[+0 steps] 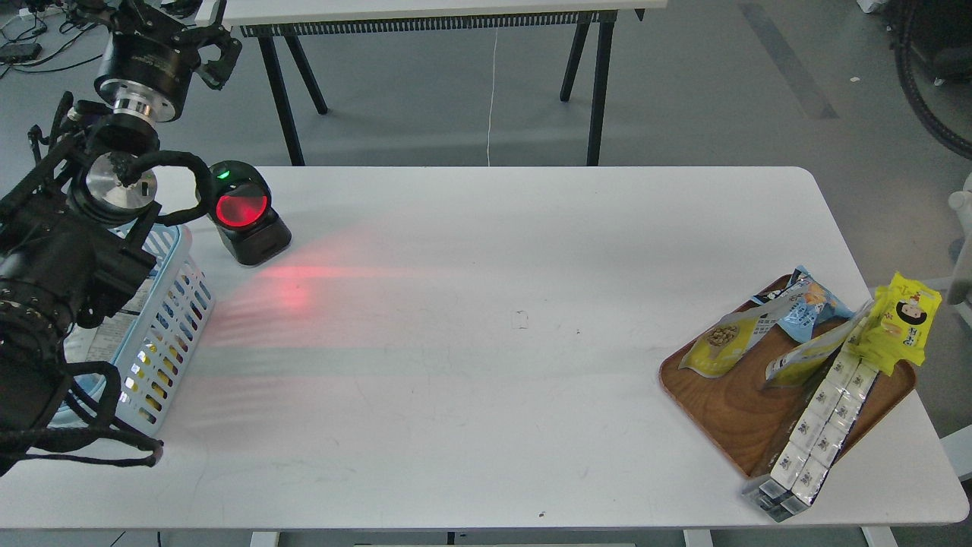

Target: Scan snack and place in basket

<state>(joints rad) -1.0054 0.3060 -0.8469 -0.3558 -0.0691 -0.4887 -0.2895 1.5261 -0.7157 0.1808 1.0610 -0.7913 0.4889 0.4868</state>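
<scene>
The snack (723,343), a silver-white pouch with a yellow panel of round nuts, lies on the brown wooden tray (729,410) at the table's right end. The light blue slotted basket (171,315) stands at the left edge, partly hidden behind my left arm, with some packs inside. My left gripper (163,26) is raised at the top left, above and behind the basket and far from the snack; its dark fingers look spread, with nothing between them. My right gripper is out of view; only a loop of its cable (915,83) shows at the top right.
A black scanner (243,213) with a glowing red window stands right of the basket and casts red light on the table. The tray also holds a blue snack bag (809,304), a yellow cartoon-face pack (904,323), a second pouch (805,361) and white boxes (809,437).
</scene>
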